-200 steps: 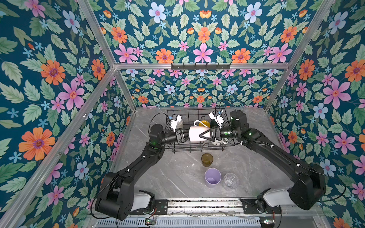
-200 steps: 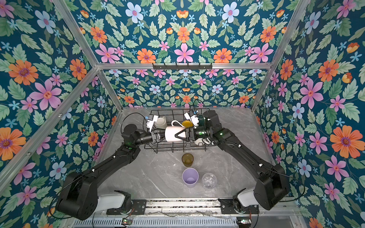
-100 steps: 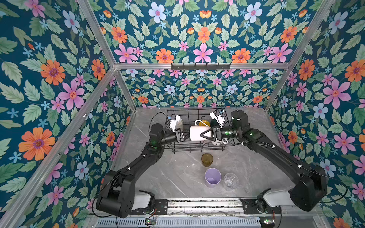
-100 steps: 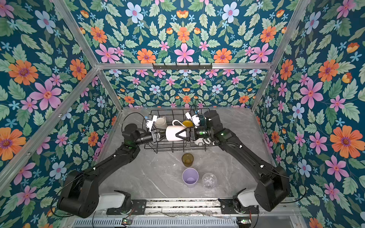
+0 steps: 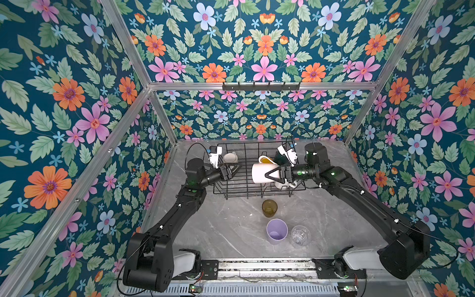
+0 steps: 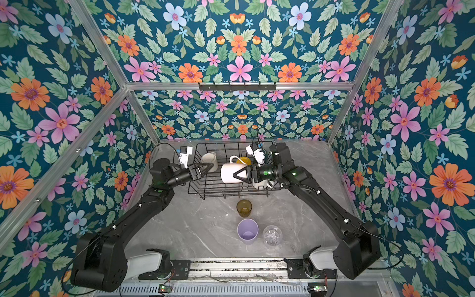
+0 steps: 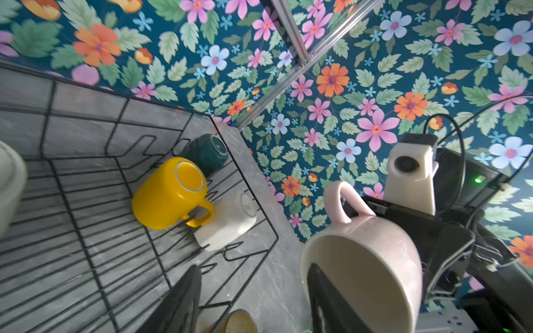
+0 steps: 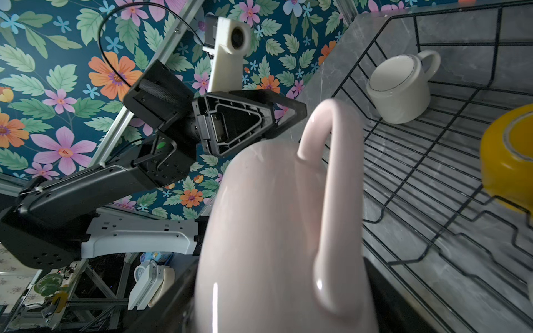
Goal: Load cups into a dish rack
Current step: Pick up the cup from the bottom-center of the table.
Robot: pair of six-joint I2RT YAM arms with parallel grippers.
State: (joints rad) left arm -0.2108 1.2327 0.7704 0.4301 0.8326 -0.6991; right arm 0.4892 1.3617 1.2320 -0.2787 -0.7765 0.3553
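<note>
Above dish rack (image 5: pixel 244 181): right jaws pinching pink mug (image 5: pixel 258 173); left jaws spread, empty.

Teal floral-papered walls (image 5: pixel 77 64) framed by aluminium struts (image 5: pixel 180 86) enclose a grey marble-patterned tabletop (image 5: pixel 231 226) under even light.

Both arms were matte black, boxy links: left arm (image 5: pixel 177 213), right arm (image 5: pixel 359 198). White shrouds (image 5: pixel 183 262) sat at the base joints, at the lower edge of the frame. White printed wrist camera housings (image 5: pixel 215 155), with a black cable (image 7: pixel 462 152) looped over each. Green LED (image 7: pixel 478 180) was lit. Small white fasteners (image 5: pixel 161 227) dotted the forearms. Left gripper (image 5: pixel 236 171) had skeletal black triangular fingers.
</note>
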